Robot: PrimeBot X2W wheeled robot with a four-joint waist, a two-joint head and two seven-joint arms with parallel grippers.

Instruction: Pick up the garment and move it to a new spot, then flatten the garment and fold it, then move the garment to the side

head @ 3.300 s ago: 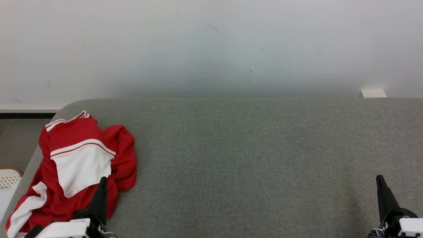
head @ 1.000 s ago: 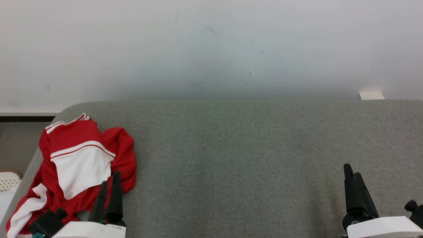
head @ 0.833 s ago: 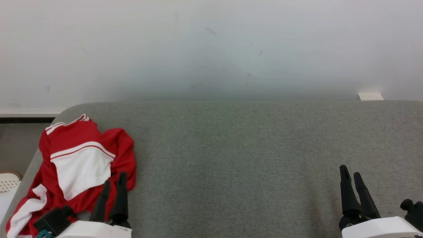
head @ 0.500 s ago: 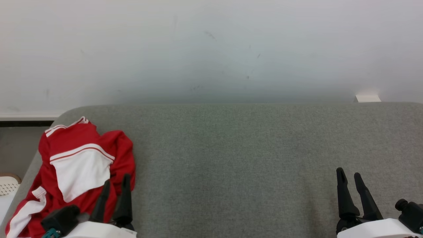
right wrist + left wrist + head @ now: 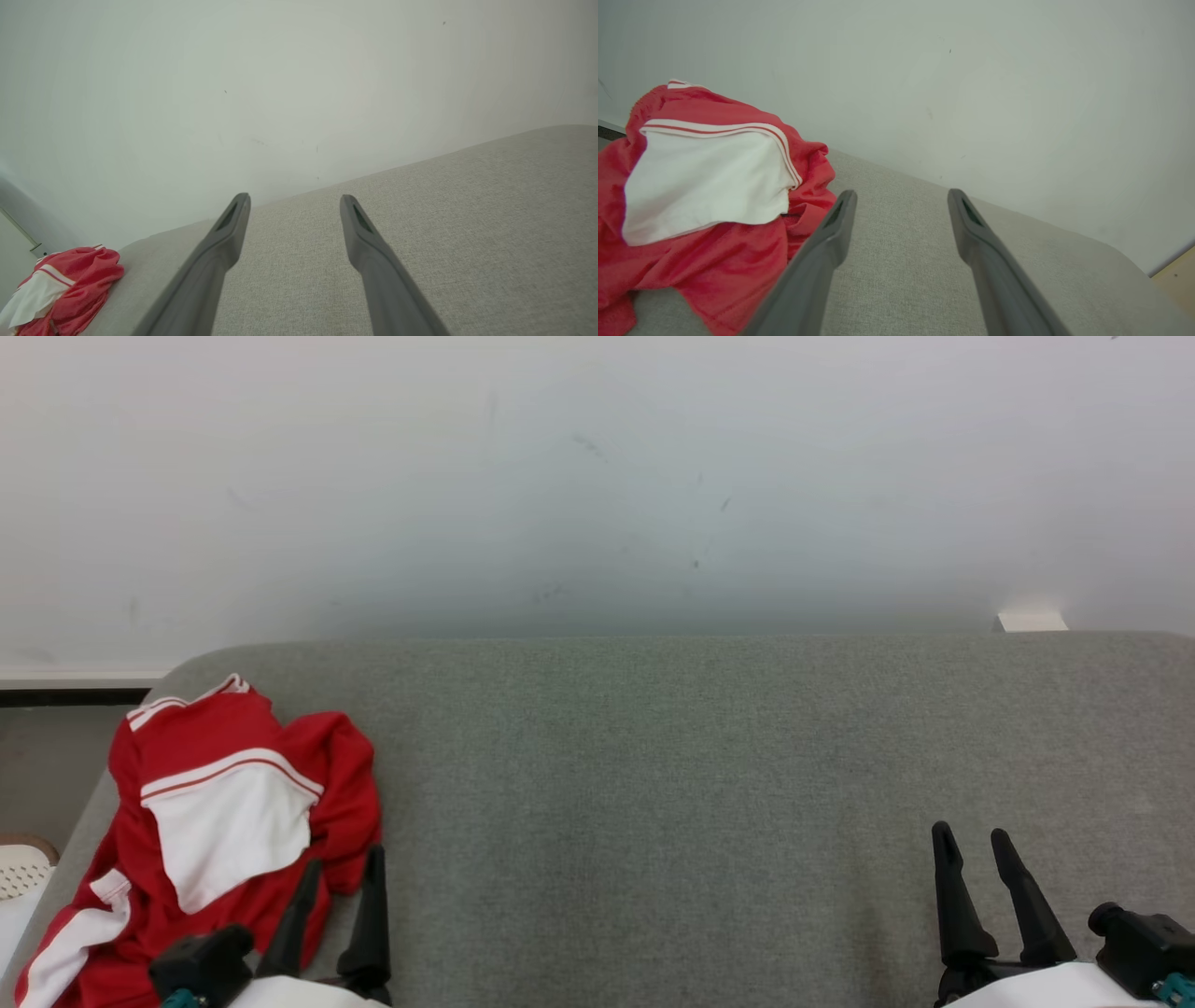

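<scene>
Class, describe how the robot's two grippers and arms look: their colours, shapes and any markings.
The left gripper and right gripper each have two long, dark grey fingers that taper to rounded tips, with a narrow slot on the inner face near each tip. Behind each pair sits a white casing, and beside it a black knob with a small teal part.

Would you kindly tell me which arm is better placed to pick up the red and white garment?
Left. The left gripper, open, is beside the red and white garment; the right gripper, open, sits far across the grey cushion.
</scene>
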